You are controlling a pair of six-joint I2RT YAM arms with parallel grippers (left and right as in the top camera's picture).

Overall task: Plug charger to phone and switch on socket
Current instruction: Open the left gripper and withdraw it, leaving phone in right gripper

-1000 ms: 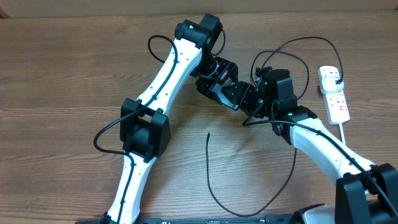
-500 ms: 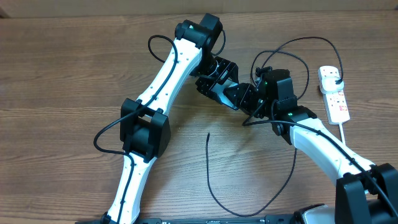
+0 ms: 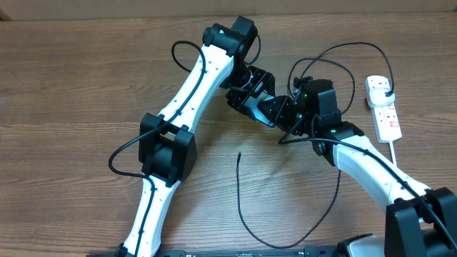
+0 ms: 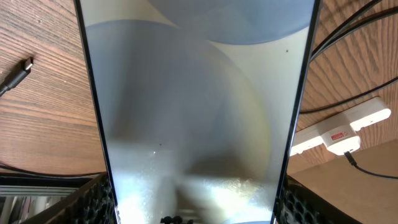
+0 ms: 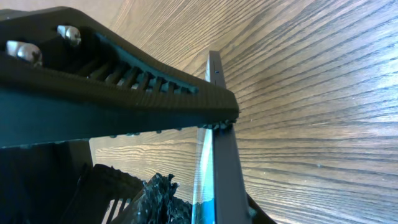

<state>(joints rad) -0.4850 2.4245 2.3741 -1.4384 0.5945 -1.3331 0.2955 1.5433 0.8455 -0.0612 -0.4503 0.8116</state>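
Observation:
The phone [image 4: 193, 93] fills the left wrist view, its pale lit screen facing the camera. My left gripper [image 4: 193, 214] is shut on its long edges, one ribbed finger at each lower corner. In the right wrist view the phone [image 5: 217, 162] shows edge-on, and my right gripper [image 5: 208, 211] is still part open around it. Overhead, both grippers, left [image 3: 258, 106] and right [image 3: 289, 118], meet mid-table and partly hide the phone. The charger cable [image 3: 246, 221] loops on the table, its connector tip [image 3: 238, 154] lying free and also showing in the left wrist view [image 4: 23, 66]. The white socket strip [image 3: 385, 107] lies far right.
The left gripper's finger [image 5: 124, 87] crosses the top of the right wrist view. The socket strip also shows in the left wrist view [image 4: 339, 127] with a black lead in it. Black arm cables [image 3: 343, 57] arc above the right gripper. The table is wood-grain.

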